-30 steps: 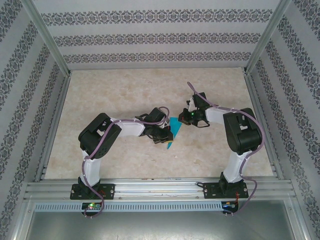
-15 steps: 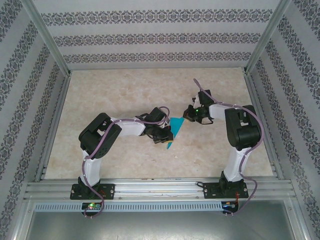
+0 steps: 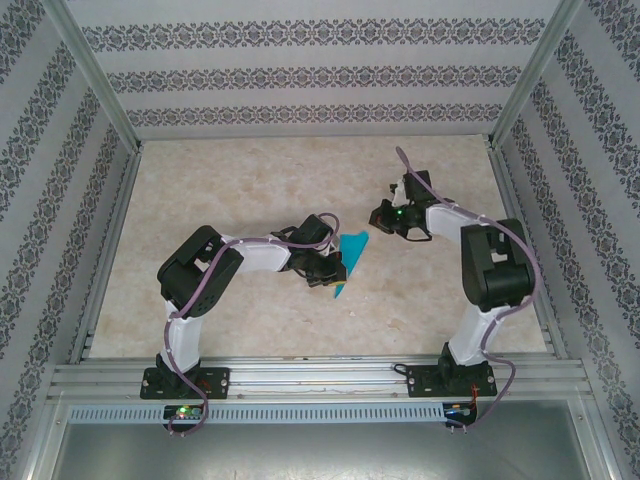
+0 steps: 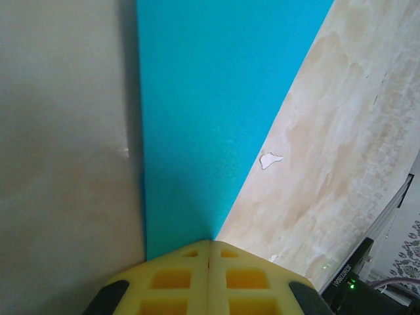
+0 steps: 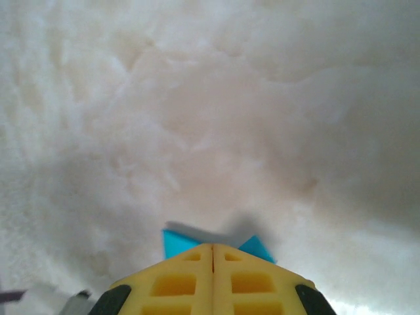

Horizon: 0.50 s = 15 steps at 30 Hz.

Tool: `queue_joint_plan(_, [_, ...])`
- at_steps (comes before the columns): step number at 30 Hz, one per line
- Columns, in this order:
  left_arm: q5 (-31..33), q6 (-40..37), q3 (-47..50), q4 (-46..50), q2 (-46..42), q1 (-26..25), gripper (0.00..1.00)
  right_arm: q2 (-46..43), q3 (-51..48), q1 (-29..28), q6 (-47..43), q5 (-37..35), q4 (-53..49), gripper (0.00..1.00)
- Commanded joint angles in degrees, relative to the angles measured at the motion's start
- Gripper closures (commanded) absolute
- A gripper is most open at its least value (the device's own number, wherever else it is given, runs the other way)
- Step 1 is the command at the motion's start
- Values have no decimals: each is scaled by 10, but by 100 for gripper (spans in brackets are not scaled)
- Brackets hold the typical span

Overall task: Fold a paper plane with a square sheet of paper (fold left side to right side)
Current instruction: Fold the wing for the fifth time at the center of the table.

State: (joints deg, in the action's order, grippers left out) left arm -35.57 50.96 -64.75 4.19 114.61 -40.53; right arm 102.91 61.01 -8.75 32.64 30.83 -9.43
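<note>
Paper plane (image 3: 351,258) lies mid-frame on the marbled bench (image 3: 220,190) in the top view, a narrow turquoise wedge with its point toward the lower edge. Left gripper (image 3: 337,274) sits against the plane's left side. In the left wrist view the left gripper (image 4: 210,241) is closed, yellow fingers (image 4: 170,282) pressed together, tips at the narrow end of the paper plane (image 4: 203,111); cannot tell if paper is pinched.

Right gripper (image 3: 380,214) is up and right of the plane, apart from it. From its wrist camera the right gripper (image 5: 212,246) is closed, with blue corners of the plane (image 5: 176,242) peeking past the tips.

A small white fleck (image 4: 269,159) is on the bench just right of the paper. Both arms flank the plane.

Open bench spans the upper and left parts of the frame. It is bounded by patterned walls (image 3: 300,75) and a metal rail (image 3: 320,375) along the bottom.
</note>
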Motion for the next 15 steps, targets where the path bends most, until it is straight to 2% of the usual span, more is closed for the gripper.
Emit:
queue_joint_plan(1, [61, -12, 36, 118, 49, -15, 100, -49, -33, -3, -2, 27, -9, 100])
queue_joint_plan(8, [62, -11, 38, 116, 47, -15, 100, -115, -104, -22, 36, 58, 8, 100])
queue_joint_plan(15, [62, -10, 38, 116, 48, -15, 100, -127, -148, -65, 68, 47, 34, 100])
